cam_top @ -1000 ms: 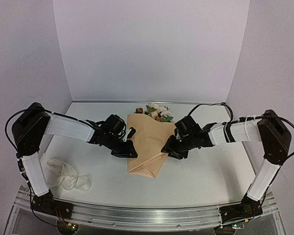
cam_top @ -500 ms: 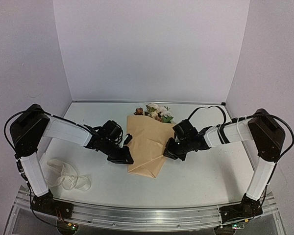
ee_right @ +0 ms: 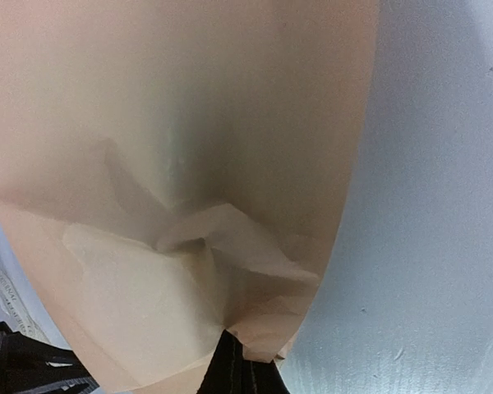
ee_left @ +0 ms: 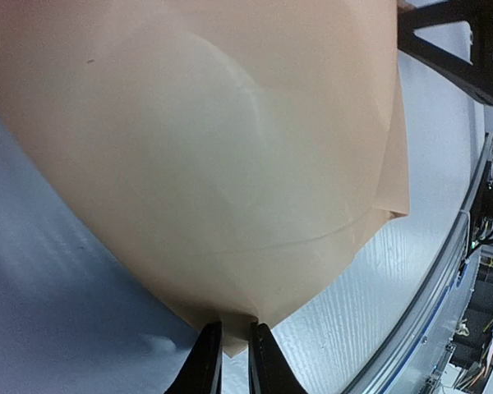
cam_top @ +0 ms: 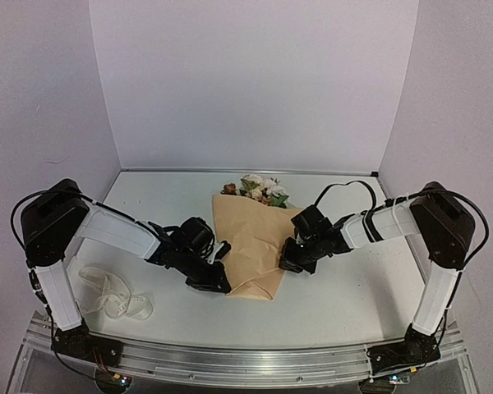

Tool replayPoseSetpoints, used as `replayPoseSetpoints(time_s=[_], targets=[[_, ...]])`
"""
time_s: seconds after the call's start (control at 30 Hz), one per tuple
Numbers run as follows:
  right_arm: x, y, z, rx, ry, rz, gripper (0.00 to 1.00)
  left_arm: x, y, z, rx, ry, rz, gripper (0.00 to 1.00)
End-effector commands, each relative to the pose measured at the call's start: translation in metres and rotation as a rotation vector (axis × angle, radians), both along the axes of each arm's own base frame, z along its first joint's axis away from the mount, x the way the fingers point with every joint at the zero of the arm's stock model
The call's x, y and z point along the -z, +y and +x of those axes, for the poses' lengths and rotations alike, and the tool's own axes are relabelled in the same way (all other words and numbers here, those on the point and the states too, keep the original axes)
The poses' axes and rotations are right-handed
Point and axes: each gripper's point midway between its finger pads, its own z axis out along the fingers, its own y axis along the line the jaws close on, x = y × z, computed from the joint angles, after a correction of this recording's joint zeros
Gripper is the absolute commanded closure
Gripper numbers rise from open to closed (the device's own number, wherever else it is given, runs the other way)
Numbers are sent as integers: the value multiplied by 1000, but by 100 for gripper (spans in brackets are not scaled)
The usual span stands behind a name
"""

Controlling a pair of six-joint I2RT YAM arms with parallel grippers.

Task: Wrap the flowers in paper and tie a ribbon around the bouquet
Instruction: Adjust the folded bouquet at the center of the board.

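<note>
The bouquet lies mid-table as a cone of peach-tan paper (cam_top: 251, 242), narrow end toward me. The flowers (cam_top: 259, 189), pink and cream rose heads with leaves, poke out of its far end. My left gripper (cam_top: 219, 281) is shut on the paper's near-left edge; in the left wrist view the left gripper (ee_left: 232, 336) pinches a small flap of the paper (ee_left: 214, 148). My right gripper (cam_top: 286, 261) is shut on the right edge; in the right wrist view the right gripper (ee_right: 239, 355) meets a creased corner of the paper (ee_right: 189, 123). The ribbon (cam_top: 111, 295) lies loose at the near left.
The metal rail (cam_top: 230, 357) runs along the table's near edge, close to the cone's tip. Pale walls close in the back and both sides. Part of the right arm (ee_left: 468, 41) shows in the corner of the left wrist view.
The right gripper has closed on the paper's right edge. The left gripper has drawn toward the near edge with the paper, and the cone's tip has shifted slightly right.
</note>
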Motion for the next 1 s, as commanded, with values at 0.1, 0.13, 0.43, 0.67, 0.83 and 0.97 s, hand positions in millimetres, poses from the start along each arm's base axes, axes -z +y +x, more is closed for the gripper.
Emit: replayPoseSetpoints(time_s=[0.1,0.13,0.43,0.67,0.83,0.97], targets=[[-7,-10,6,-82,26,-10,100,-18,-35,-9,43,-11,-71,87],[-10,-9,4,-96,30,-8,100,-25,-36,-6,37,-26,-76,87],[-38,-1,-8,-188,8,-6,100,-80,-49,27,27,-119,-162,85],[-59,-3,-15,-201,-8,-11,91,-53,-53,33,84,-81,-114,87],[-71,-3,-24,-210,-1,-10,86,-42,-55,29,107,-57,-112,87],[-74,2,-34,-211,13,4,80,-38,-56,28,111,-47,-117,87]])
